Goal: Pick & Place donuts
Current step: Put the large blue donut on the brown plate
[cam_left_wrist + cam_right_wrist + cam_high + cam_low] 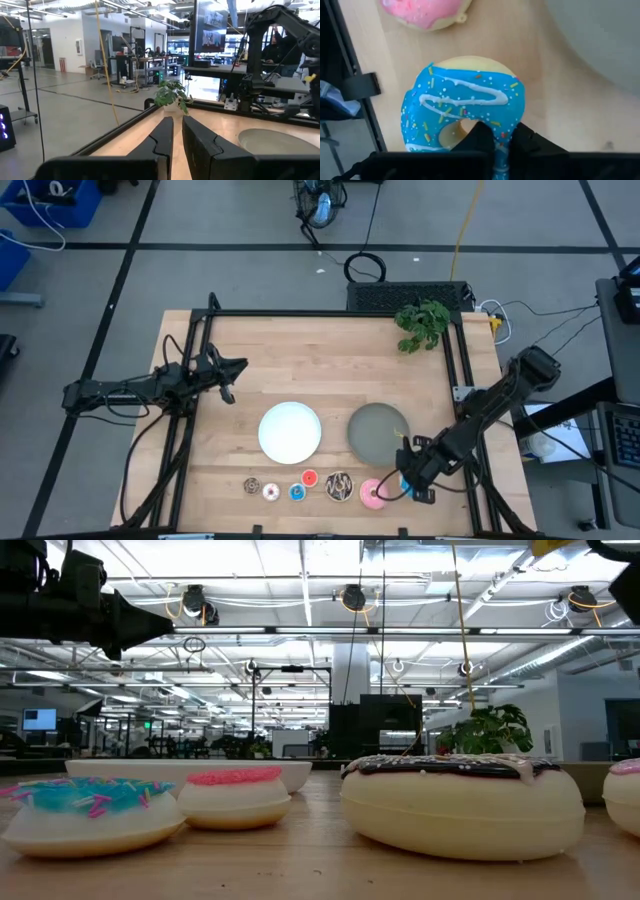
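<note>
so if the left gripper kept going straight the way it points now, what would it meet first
Probably nothing on the table. The left gripper, slightly open and empty, points along bare wood toward the green plant at the far edge; the grey plate lies off to one side. Depth is hard to judge.

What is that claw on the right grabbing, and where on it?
The right claw pinches the large blue-iced toy ring donut through its rim, one finger in the centre hole. The left claw holds nothing.
</note>
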You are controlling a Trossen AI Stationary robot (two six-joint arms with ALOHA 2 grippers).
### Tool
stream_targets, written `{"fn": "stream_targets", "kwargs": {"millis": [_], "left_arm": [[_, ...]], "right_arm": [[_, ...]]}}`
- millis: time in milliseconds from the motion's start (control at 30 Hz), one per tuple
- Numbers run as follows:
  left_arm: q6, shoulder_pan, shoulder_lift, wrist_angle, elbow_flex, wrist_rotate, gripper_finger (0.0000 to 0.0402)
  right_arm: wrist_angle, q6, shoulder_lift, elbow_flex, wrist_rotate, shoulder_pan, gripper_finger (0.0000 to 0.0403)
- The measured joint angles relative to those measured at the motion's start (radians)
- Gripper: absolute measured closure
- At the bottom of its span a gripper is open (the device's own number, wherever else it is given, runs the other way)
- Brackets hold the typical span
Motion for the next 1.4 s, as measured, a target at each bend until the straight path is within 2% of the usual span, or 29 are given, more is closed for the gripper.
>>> {"fn": "stream_targets", "kwargs": {"millis": [233, 467, 633, 1100, 1400], "left_arm": [[0.007, 0.000, 0.000, 0.000, 0.000, -0.003, 0.0357], [0.000, 0.000, 0.000, -0.002, 0.000, -0.006, 0.0357], [-0.001, 0.000, 0.000, -0.002, 0.000, -0.006, 0.0357], [-0.023, 0.000, 0.000, -0.008, 0.000, -0.006, 0.0357], [-0.023, 0.000, 0.000, -0.008, 0.000, -0.006, 0.0357]], "right_arm": [[-0.063, -0.028, -0.081, 0.040, 0.031, -0.002, 0.0395], [-0.337, -0.081, -0.091, 0.289, 0.137, -0.005, 0.0395], [-0.536, -0.074, -0.074, 0.443, 0.140, -0.005, 0.0395], [-0.760, -0.070, -0.075, 0.674, 0.137, -0.076, 0.0395], [-0.779, -0.089, -0.075, 0.702, 0.137, -0.118, 0.0395]]}}
